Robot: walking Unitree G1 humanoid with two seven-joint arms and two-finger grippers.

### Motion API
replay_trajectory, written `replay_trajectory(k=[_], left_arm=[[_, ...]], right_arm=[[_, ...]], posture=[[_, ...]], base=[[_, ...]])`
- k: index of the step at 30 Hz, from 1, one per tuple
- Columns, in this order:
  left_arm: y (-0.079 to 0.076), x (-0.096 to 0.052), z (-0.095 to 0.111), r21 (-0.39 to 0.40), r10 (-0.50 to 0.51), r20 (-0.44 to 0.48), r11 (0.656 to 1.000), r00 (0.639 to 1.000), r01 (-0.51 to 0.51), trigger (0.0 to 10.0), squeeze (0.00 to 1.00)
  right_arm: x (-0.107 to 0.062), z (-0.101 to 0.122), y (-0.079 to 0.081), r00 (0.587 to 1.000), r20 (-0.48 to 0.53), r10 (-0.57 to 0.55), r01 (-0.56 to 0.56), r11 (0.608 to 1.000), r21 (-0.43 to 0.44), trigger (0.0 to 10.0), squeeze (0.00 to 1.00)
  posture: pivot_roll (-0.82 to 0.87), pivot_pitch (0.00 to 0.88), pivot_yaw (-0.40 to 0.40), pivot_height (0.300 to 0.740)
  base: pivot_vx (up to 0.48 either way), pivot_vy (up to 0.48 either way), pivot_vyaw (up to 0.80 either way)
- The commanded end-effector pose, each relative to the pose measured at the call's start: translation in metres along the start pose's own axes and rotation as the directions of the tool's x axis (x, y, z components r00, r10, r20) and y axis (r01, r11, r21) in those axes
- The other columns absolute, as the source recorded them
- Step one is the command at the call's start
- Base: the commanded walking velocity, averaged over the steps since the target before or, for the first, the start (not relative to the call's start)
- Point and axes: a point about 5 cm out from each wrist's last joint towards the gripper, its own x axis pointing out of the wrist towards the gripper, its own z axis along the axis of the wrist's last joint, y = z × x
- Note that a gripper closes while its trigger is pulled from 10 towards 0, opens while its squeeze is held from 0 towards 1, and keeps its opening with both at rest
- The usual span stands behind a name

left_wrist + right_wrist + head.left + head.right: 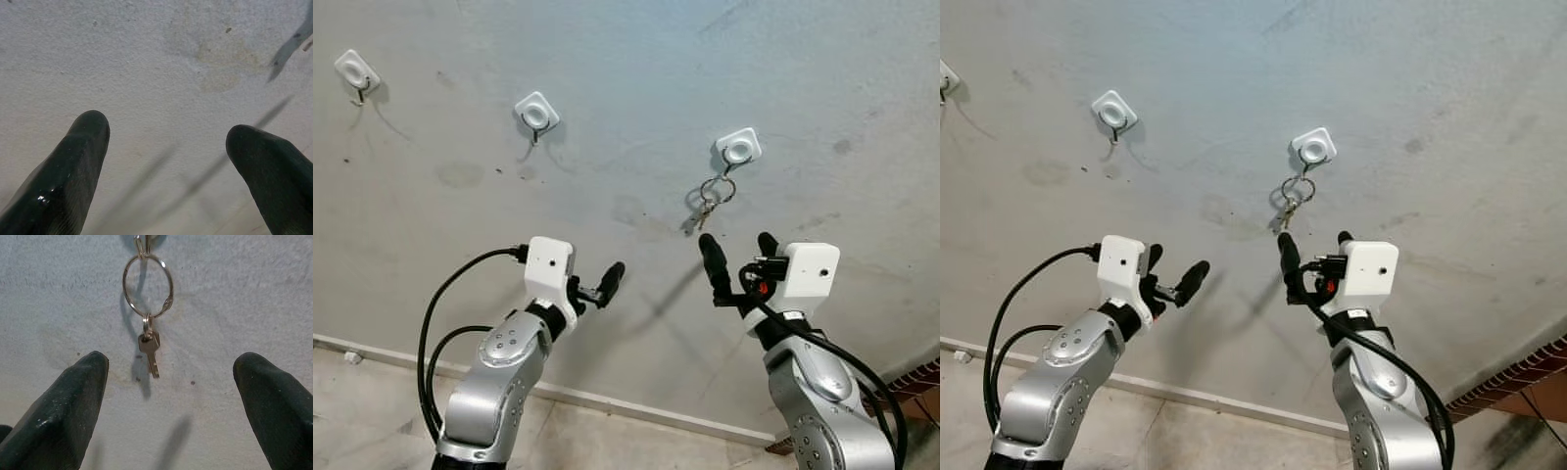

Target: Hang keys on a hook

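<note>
**Keys on the rightmost hook, both grippers open below**

The keys (pixel 706 206) hang from the rightmost hook (pixel 738 149) of three white square hooks fixed in a row across the upper part of the pale plaster wall (pixel 636 88). A large wire ring (pixel 147 286) is looped on the hook's metal prong, and a smaller ring at its lower edge carries a single small key (pixel 150 348) that lies flat against the wall, blade pointing down, with its shadow just beside it.

Directly below the keys, the right gripper (pixel 736 257) points up at the wall. Its two black fingers (pixel 73 406) are spread wide apart and hold nothing; the key hangs between and beyond the fingertips, apart from both.

The left gripper (pixel 592 284) is raised toward the wall's middle, well apart from the keys and below the middle hook (pixel 536 112). Its fingers (pixel 68 166) are likewise spread open and empty, facing bare, faintly stained plaster.

The left hook (pixel 357 71) sits near the wall's upper left corner. Along the wall's lower edge runs a white baseboard (pixel 607 403) above a tiled floor (pixel 372 411).
</note>
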Motion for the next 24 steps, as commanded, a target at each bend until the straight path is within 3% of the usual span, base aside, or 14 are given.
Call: replay_trajectory(k=[1, 2, 3, 4, 16, 24], left_arm=[[-0.0036, 0.0012, 0.0003, 0.002, -0.02, -0.006, 1.0, 1.0, 0.02, 10.0, 0.0], [-0.0034, 0.0006, 0.0004, -0.002, -0.02, -0.004, 1.0, 1.0, 0.02, 10.0, 0.0], [-0.0034, 0.0006, 0.0004, -0.002, -0.02, -0.004, 1.0, 1.0, 0.02, 10.0, 0.0], [-0.0031, 0.0001, 0.0003, -0.005, -0.015, -0.005, 1.0, 1.0, 0.015, 10.0, 0.0], [-0.0029, 0.0002, -0.0012, -0.022, -0.017, -0.018, 1.0, 1.0, 0.017, 10.0, 0.0], [-0.0028, 0.0009, -0.0011, -0.02, -0.02, -0.021, 1.0, 1.0, 0.02, 10.0, 0.0]], right_arm=[[0.0009, -0.0007, -0.0054, 1.0, -0.01, -0.022, 0.022, 1.0, -0.009, 10.0, 0.96], [0.0014, -0.0007, -0.0056, 1.0, -0.01, -0.023, 0.023, 1.0, -0.01, 10.0, 0.6], [0.0014, -0.0007, -0.0056, 1.0, -0.01, -0.023, 0.023, 1.0, -0.01, 10.0, 0.6], [0.0019, -0.0006, -0.0053, 1.0, -0.01, -0.021, 0.02, 1.0, -0.011, 10.0, 0.0], [0.0044, 0.0004, -0.0073, 1.0, -0.006, -0.027, 0.026, 1.0, -0.008, 10.0, 0.0], [0.0055, 0.0002, -0.0071, 1.0, -0.005, -0.027, 0.027, 1.0, -0.003, 10.0, 0.0]], posture=[[0.1, 0.0, -0.111, 0.74], [0.1, 0.0, -0.111, 0.74], [0.1, 0.0, -0.111, 0.74], [0.1, 0.0, -0.109, 0.74], [0.1, 0.0, -0.106, 0.74], [0.1, 0.0, -0.104, 0.74]], base=[[0.0, 0.0, 0.0], [0.0, 0.0, 0.0], [0.0, 0.0, 0.0], [0.0, 0.0, 0.0], [0.0, 0.0, 0.0], [0.0, 0.286, 0.0]])
